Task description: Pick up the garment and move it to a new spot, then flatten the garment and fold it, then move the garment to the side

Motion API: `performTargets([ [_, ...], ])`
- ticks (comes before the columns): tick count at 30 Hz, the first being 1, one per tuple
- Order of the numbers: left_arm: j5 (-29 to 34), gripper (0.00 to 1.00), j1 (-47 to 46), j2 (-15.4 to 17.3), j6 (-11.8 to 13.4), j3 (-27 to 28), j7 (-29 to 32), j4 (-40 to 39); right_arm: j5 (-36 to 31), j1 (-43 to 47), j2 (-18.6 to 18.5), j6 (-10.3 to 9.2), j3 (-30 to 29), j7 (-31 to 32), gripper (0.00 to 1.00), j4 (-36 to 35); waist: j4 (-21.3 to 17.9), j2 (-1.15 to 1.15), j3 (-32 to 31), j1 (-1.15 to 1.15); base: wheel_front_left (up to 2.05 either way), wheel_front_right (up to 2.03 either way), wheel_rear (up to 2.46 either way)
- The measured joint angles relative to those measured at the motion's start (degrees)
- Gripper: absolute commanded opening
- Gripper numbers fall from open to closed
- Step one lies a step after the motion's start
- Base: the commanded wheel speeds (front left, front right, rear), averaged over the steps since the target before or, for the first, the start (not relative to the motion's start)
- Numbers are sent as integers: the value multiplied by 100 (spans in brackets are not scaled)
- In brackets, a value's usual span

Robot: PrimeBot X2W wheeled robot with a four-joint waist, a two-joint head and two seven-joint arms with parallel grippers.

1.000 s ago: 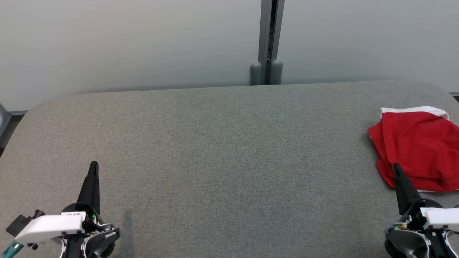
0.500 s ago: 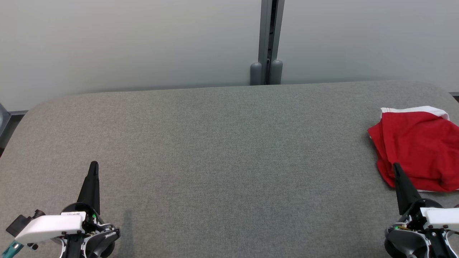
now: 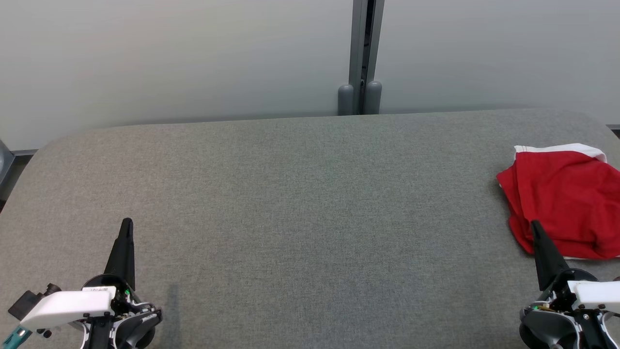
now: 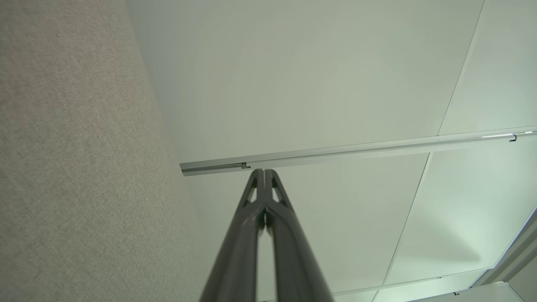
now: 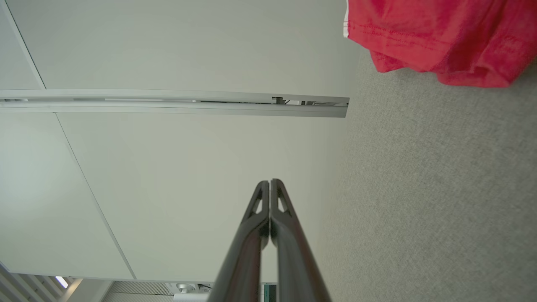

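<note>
The garment (image 3: pixel 564 198) is a red cloth with a white band, folded into a loose pile at the right edge of the grey padded table (image 3: pixel 300 194). It also appears at the top right of the right wrist view as the red garment (image 5: pixel 440 37). My right gripper (image 3: pixel 535 225) is shut and empty at the lower right, its tip in front of the garment's near edge; whether it touches is unclear. In its own wrist view the right gripper (image 5: pixel 269 181) has both fingers pressed together. My left gripper (image 3: pixel 127 222) rests shut and empty at the lower left, seen shut as the left gripper (image 4: pixel 264 170).
A pale wall stands behind the table with a grey vertical post (image 3: pixel 363 58) at its middle. The table's rounded far corners sit at the left and right. The picture edge cuts the garment's right side from view.
</note>
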Motion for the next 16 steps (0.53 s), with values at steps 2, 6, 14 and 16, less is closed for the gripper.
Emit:
performTargets([
  [2,0,0,0,0,-1,0,0,0,0,0,0,0,0,0,0,0,0,0,0,0,0,0,0],
  [6,0,0,0,0,-1,-1,0,0,0,0,0,0,0,0,0,0,0,0,0,0,0,0,0],
  [14,0,0,0,0,-1,-1,0,0,0,0,0,0,0,0,0,0,0,0,0,0,0,0,0],
  [16,0,0,0,0,0,-1,0,0,0,0,0,0,0,0,0,0,0,0,0,0,0,0,0],
])
